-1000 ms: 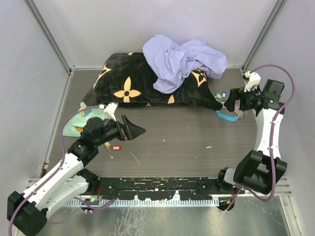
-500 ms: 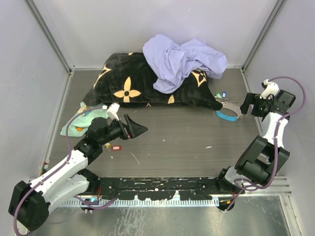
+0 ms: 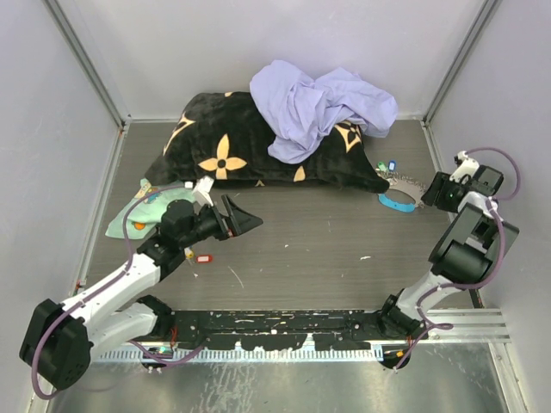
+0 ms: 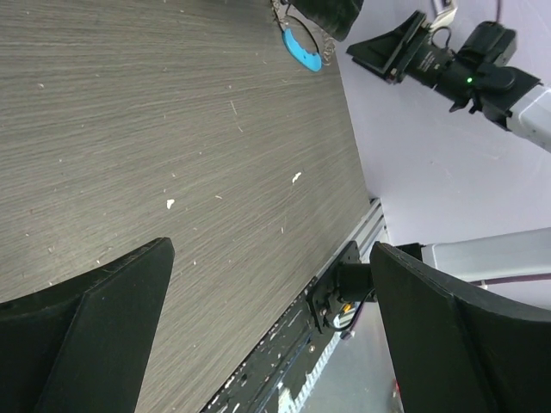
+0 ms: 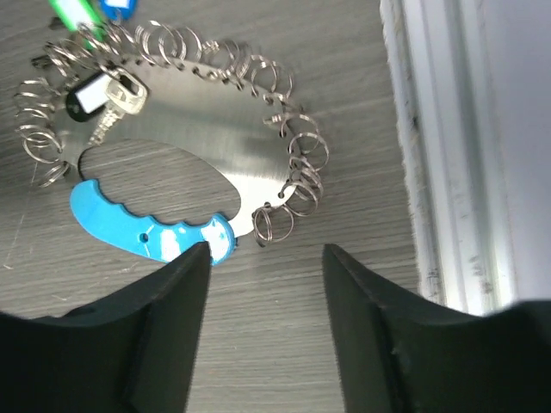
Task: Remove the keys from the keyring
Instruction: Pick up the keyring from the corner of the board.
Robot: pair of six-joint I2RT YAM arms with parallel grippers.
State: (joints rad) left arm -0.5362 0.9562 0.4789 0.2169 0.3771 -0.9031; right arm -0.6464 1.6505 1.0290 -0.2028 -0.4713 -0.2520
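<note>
The keyring [image 5: 250,129] is a silver plate edged with small wire rings and a blue crescent handle [image 5: 146,232]; it lies at the right of the table [image 3: 400,191]. Keys with black [image 5: 90,95], green [image 5: 69,10] and blue tags hang on its far side. My right gripper [image 5: 265,249] hovers just short of the nearest rings, open, with only table between its fingers [image 5: 164,327]. In the top view it sits right of the keyring [image 3: 439,191]. A loose red-tagged key [image 3: 203,258] lies by my left arm. My left gripper [image 3: 245,219] is open and empty above the middle-left.
A black pillow with tan flowers [image 3: 228,151] carries a crumpled lilac cloth [image 3: 318,103] at the back. A mint-green cloth [image 3: 138,215] lies at the left. The white side rail [image 5: 430,155] runs close to the right of the keyring.
My right gripper has come down to the right of the keyring, and its jaws have narrowed somewhat. The left arm has shifted slightly forward.
</note>
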